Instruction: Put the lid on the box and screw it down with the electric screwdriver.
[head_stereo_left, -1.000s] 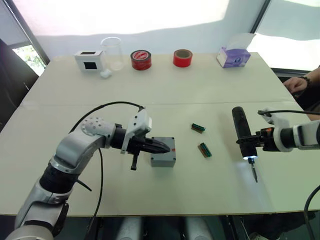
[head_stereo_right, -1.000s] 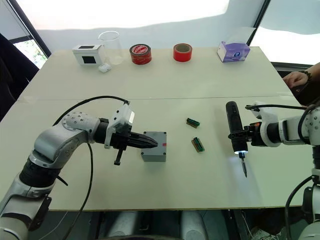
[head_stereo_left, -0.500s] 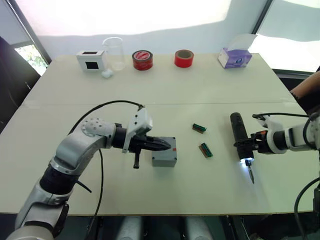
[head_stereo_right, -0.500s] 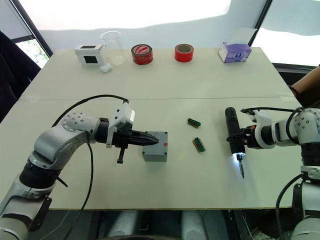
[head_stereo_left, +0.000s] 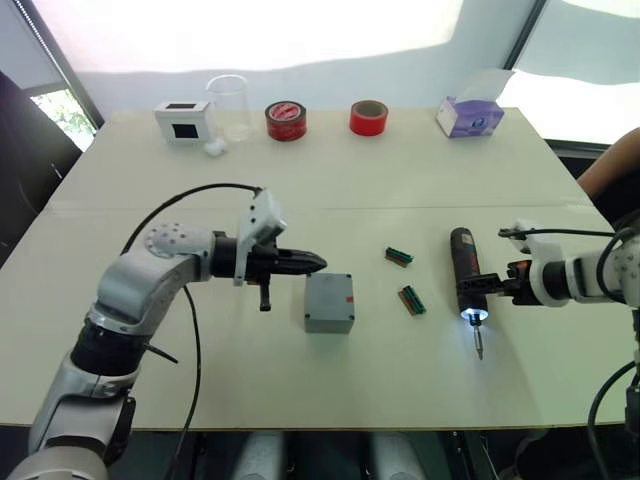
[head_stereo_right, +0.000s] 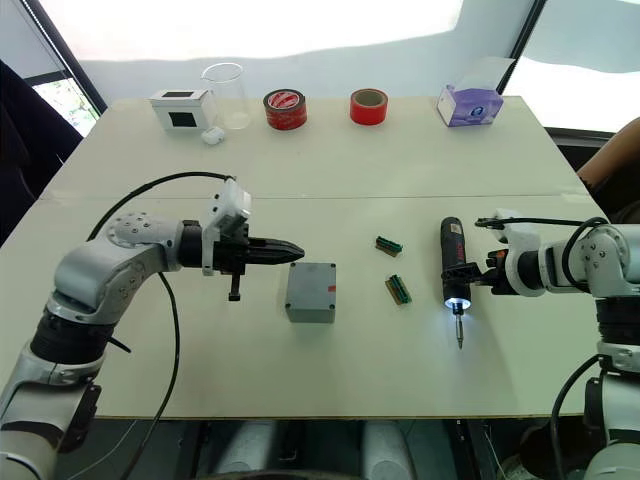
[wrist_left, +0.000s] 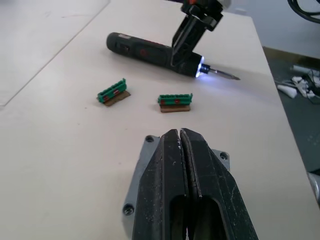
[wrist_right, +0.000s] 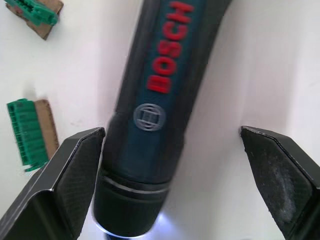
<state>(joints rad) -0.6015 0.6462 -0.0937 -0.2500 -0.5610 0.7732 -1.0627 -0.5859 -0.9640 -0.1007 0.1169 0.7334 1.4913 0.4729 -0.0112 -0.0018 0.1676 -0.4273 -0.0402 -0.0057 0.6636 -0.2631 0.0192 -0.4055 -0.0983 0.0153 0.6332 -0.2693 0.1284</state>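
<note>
Box (head_stereo_left: 329, 302): grey enclosure resting on the near half of the table (head_stereo_left: 300, 390), lid (head_stereo_right: 311, 287) seated flush on top with its corner holes showing. No screws can be made out at this scale.
Left gripper (head_stereo_left: 314, 264): fingers pressed together, nothing between them. Tip hovers above the box, apart from it.
Electric screwdriver (head_stereo_left: 464, 285): lies flat on the table to the right of the box, well apart from it. Bit points toward the near edge, tip light on.
Right gripper (wrist_right: 180, 165): jaws spread wide, one on each side of the screwdriver body. The left pad (wrist_right: 70, 170) is at or near the collar, the right pad (wrist_right: 280, 175) stands clear. Tool not clamped.
Bit holders (head_stereo_left: 410, 299): two small green strips lying between the box and the screwdriver.
Far edge: white box with a black window (head_stereo_left: 182, 120), clear beaker (head_stereo_left: 228, 104), two red tape rolls (head_stereo_left: 285, 120), purple tissue box (head_stereo_left: 469, 114).
Step in hand: lid placement appears complete. Screwdriving appears over, since the tool has just been set down on the table.
Next move: leave the screwdriver on the table and withdraw the right gripper. Left gripper is drawing back from the box.
</note>
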